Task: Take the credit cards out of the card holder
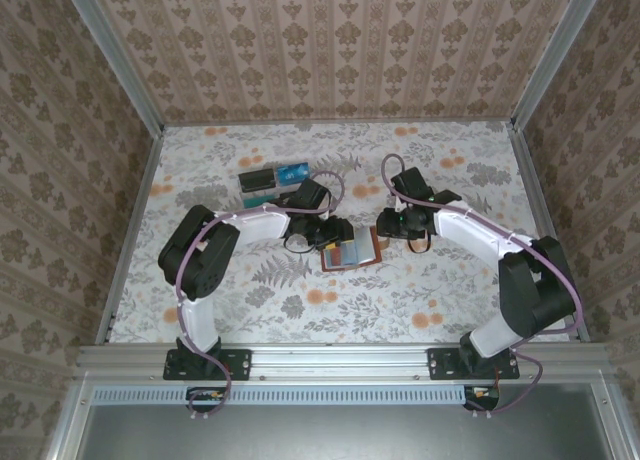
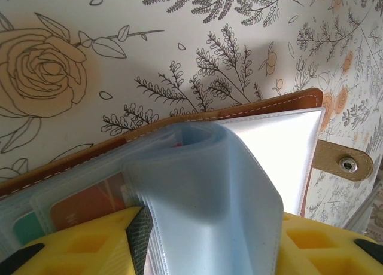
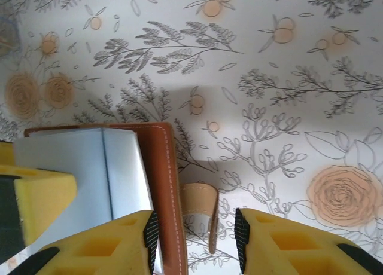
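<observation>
The brown card holder (image 1: 352,250) lies open mid-table between both arms. My left gripper (image 2: 212,239) is half open around a lifted bundle of its blue-grey pocket sleeves (image 2: 209,185), which curve upward between the yellow fingers. Credit cards sit in the pockets of the flat page: an orange-red one (image 2: 84,206) and a teal one (image 2: 24,227). My right gripper (image 3: 195,230) stands open at the holder's right edge. The tan snap strap (image 3: 200,206) stands loose between its pads, and the left pad is over the brown cover (image 3: 161,185).
A clear compartment tray (image 1: 273,183) with dark and blue contents stands behind the left gripper (image 1: 325,235). The right gripper (image 1: 388,226) is close to the holder's right side. Patterned walls enclose the floral table (image 1: 450,290).
</observation>
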